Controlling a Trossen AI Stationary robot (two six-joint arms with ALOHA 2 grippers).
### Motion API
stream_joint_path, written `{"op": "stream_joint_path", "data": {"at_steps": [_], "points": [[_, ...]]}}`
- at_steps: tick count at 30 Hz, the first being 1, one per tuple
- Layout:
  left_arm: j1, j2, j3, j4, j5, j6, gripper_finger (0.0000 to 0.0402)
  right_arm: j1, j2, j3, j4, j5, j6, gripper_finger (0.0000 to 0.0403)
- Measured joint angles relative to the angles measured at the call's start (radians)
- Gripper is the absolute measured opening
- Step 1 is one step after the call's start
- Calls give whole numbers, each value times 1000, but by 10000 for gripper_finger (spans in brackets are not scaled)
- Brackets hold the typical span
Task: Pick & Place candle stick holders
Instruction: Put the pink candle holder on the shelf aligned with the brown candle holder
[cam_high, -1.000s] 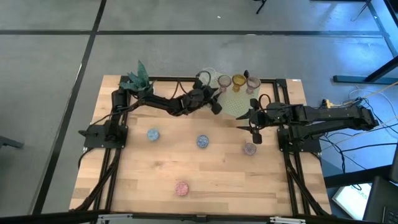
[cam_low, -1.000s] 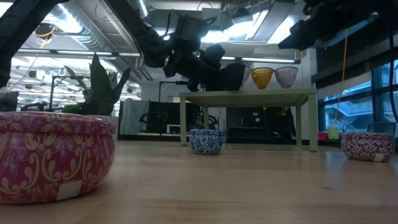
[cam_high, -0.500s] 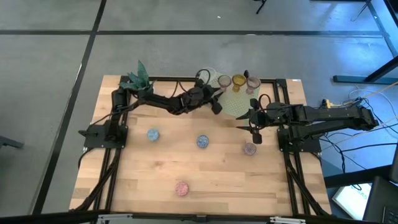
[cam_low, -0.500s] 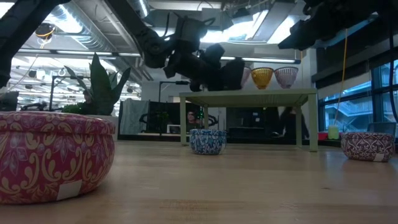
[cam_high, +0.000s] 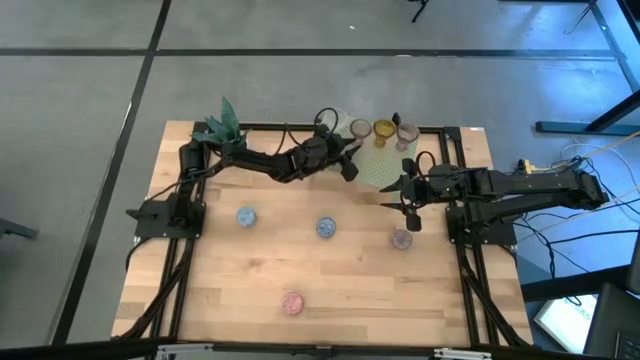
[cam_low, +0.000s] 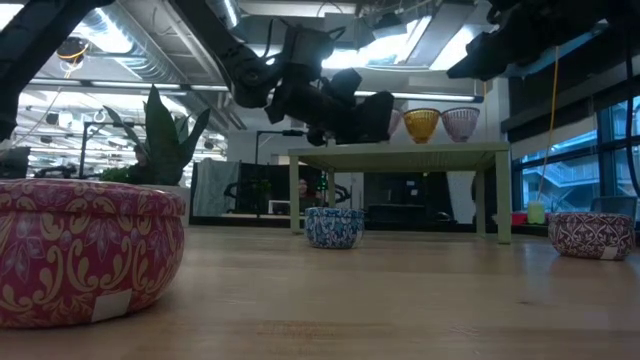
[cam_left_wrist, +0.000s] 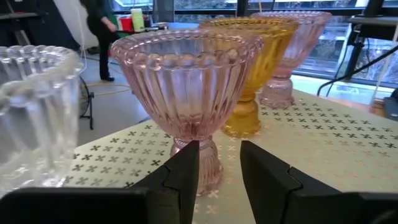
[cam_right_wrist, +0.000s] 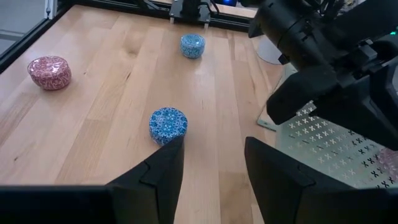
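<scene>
Several small glass cups stand on their feet in a row on the green rack (cam_high: 385, 168) at the table's far side: clear (cam_left_wrist: 28, 118), pink (cam_left_wrist: 186, 81), amber (cam_left_wrist: 255, 56) and a paler pink one (cam_left_wrist: 289, 43). They also show in the high view (cam_high: 383, 130). My left gripper (cam_left_wrist: 219, 165) is open and empty. It hovers over the rack's left edge (cam_high: 347, 167) and points at the pink cup's stem, short of it. My right gripper (cam_high: 405, 200) is open and empty, above the table just near of the rack.
Patterned round tins lie on the wooden table: two blue (cam_high: 246, 215) (cam_high: 326, 228), one purple (cam_high: 402, 239) and one pink (cam_high: 291, 303). A potted plant (cam_high: 222, 128) stands at the far left corner. Black rails run along the table's sides.
My left gripper has crept a little toward the table's far edge and the cups on the rack, staying open. My right gripper has kept still.
</scene>
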Motion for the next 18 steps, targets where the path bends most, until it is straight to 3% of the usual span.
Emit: {"op": "stream_joint_path", "data": {"at_steps": [18], "points": [[37, 0, 0, 0, -3, -2, 113, 0, 0, 0, 0, 0, 0, 173]]}}
